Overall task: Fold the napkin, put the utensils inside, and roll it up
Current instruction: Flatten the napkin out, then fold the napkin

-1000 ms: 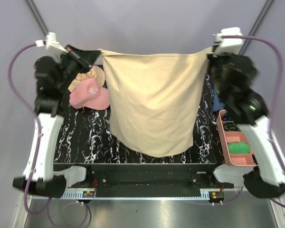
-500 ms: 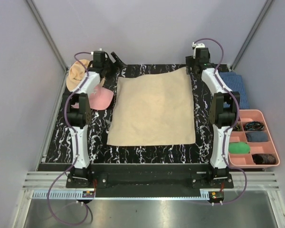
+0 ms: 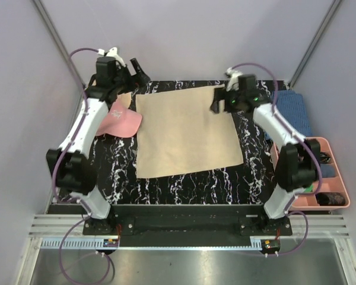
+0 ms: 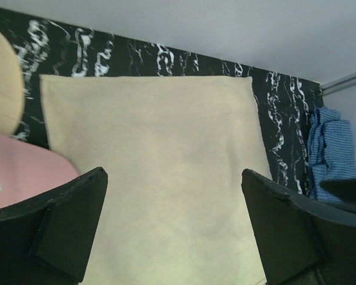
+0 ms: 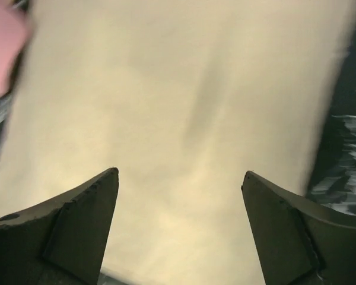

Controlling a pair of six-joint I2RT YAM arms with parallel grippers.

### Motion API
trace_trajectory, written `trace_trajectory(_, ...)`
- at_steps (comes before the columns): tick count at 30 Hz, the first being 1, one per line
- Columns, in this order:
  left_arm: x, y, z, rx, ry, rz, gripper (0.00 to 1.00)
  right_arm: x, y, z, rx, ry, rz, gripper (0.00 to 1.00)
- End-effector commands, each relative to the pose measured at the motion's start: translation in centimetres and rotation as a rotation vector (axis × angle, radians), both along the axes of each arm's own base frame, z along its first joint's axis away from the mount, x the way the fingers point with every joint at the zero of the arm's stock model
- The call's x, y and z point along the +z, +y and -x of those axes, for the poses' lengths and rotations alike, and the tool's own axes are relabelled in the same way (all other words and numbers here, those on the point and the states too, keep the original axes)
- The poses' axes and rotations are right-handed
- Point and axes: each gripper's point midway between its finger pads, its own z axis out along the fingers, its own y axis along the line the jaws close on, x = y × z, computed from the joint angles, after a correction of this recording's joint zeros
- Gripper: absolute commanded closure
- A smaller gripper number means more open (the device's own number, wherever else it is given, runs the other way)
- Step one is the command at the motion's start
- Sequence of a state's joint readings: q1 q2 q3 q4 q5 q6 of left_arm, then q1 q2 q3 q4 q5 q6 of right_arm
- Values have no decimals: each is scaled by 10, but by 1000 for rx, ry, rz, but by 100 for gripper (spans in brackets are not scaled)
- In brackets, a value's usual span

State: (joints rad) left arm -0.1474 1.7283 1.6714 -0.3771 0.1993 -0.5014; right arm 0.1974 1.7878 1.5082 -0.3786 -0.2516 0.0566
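The beige napkin [image 3: 187, 133] lies spread flat on the black marbled table [image 3: 113, 172]. My left gripper [image 3: 139, 70] hovers open just beyond the napkin's far left corner. In the left wrist view the napkin [image 4: 160, 160] fills the space under the open left gripper [image 4: 173, 173], with nothing between the fingers. My right gripper [image 3: 218, 102] hangs open over the napkin's far right corner. The right wrist view shows mostly the blurred napkin [image 5: 184, 89] below the open right gripper [image 5: 181, 172]. I cannot make out the utensils in any view.
A pink cap [image 3: 121, 122] and a tan hat [image 3: 126, 98] lie left of the napkin. A blue checked cloth [image 3: 291, 113] sits at the far right. A pink compartment tray [image 3: 339, 172] stands at the right, partly behind the right arm.
Both grippers have opened and let go of the napkin's far corners. The napkin went from hanging lifted to lying flat. Both arms have come down toward the table.
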Motion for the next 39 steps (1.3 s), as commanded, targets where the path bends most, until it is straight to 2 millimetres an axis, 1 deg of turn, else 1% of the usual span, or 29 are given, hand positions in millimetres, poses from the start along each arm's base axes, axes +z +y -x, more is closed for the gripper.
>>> trace_trajectory(1,-11,46,46,64,33,-179,1,-1,119,101,281,74,-118,10)
trace_trajectory(2,-13,52,55,74,38,-166,1,-12,131,119,310,110,-125,13)
trace_trajectory(3,-16,66,62,107,46,-157,1,-12,146,129,338,110,-141,18)
trace_trajectory(4,-21,73,78,118,42,-148,1,-16,177,156,412,137,-149,20)
trace_trajectory(5,-25,79,85,132,41,-144,1,-21,191,166,443,149,-144,22)
trace_trajectory(6,-27,92,91,165,37,-152,1,-24,206,179,478,155,-134,24)
trace_trajectory(7,-30,97,103,184,29,-166,1,-27,220,188,504,159,-127,26)
trace_trajectory(8,-31,117,107,239,23,-201,1,-33,247,210,572,172,-112,28)
trace_trajectory(9,-31,125,115,265,14,-219,1,-37,260,219,602,181,-105,31)
trace_trajectory(10,-30,134,119,285,9,-245,1,-41,272,228,630,188,-99,32)
trace_trajectory(11,-29,149,122,339,9,-274,1,-52,295,249,689,209,-78,33)
trace_trajectory(13,-25,166,129,395,5,-308,1,-62,314,265,734,206,-38,34)
trace_trajectory(14,-23,177,132,424,8,-315,1,-72,327,278,768,214,-11,34)
trace_trajectory(15,-19,181,135,440,-3,-320,1,-77,334,284,783,212,2,34)
trace_trajectory(17,-16,190,138,469,-8,-330,1,-83,345,287,796,197,25,35)
trace_trajectory(18,-15,191,139,476,-10,-331,1,-85,351,294,811,192,33,35)
trace_trajectory(19,-14,190,139,470,-14,-326,1,-86,353,291,808,164,56,35)
trace_trajectory(21,-15,191,138,468,-12,-315,1,-94,359,290,821,137,94,36)
trace_trajectory(22,-14,188,138,457,-15,-303,1,-98,362,286,812,124,114,37)
trace_trajectory(24,-16,188,137,449,-9,-290,1,-106,363,282,820,108,142,38)
trace_trajectory(25,-17,187,136,444,-7,-279,1,-110,366,278,815,99,154,39)
trace_trajectory(30,-18,190,135,447,-1,-261,1,-124,374,271,832,69,195,41)
trace_trajectory(31,-18,187,135,431,-3,-247,1,-128,377,270,834,68,202,41)
trace_trajectory(36,-21,189,134,430,4,-230,1,-134,386,263,843,31,228,44)
trace_trajectory(37,-21,189,134,428,3,-227,1,-137,387,259,834,24,239,46)
trace_trajectory(39,-22,189,133,425,6,-221,1,-141,387,257,826,23,252,47)
